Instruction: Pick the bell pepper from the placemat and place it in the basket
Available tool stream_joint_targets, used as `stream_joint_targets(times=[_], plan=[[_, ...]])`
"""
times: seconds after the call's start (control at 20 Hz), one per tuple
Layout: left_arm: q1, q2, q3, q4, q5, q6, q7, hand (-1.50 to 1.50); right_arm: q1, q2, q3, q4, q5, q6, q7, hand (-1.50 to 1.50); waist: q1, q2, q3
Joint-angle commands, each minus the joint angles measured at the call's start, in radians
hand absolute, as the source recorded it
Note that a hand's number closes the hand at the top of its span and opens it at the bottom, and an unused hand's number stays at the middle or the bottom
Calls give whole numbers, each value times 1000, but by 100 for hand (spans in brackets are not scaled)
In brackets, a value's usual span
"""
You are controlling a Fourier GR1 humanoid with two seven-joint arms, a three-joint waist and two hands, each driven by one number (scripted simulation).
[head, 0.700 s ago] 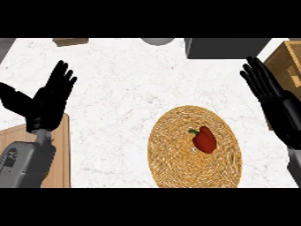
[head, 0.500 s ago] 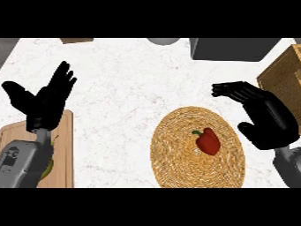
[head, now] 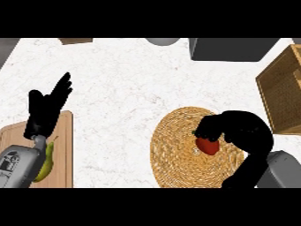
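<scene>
Pepper (head: 208, 146) on placemat (head: 172, 154), top half hidden by right hand (head: 240, 130) curled round it. At left, left hand (head: 45, 112) flat-fingered, holding nothing. Basket (head: 289, 92) cut off at right edge.

Resting on the white speckled counter (head: 126, 84) — round woven placemat (head: 175, 154) front right, wooden cutting board (head: 62, 145) front left, wicker basket (head: 289, 110) at the right edge, dark grey box (head: 231, 48) at the back.

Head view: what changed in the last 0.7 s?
The right hand swung in from the right edge and down onto the bell pepper, fingers curling round its top. The bell pepper is still on the placemat, not lifted; the left hand stays open at the left, basket untouched.
</scene>
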Motion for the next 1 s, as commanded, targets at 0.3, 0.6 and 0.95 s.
stream_joint_targets(times=[0.3,0.6,0.95], plan=[[1,37,21,3,-20,-4,28,0,-91,-282,-148,58,499,-100,-136,-150,-27,-18,-8],[23,-16,-22,-1,-43,12,19,0,-188,-538,-62,65,698,61,-198,-150,-4,-14,-8],[-19,7,1,43,-59,-15,-2,0,-263,-619,44,160,765,126,-360,-150,-8,-6,-9]])
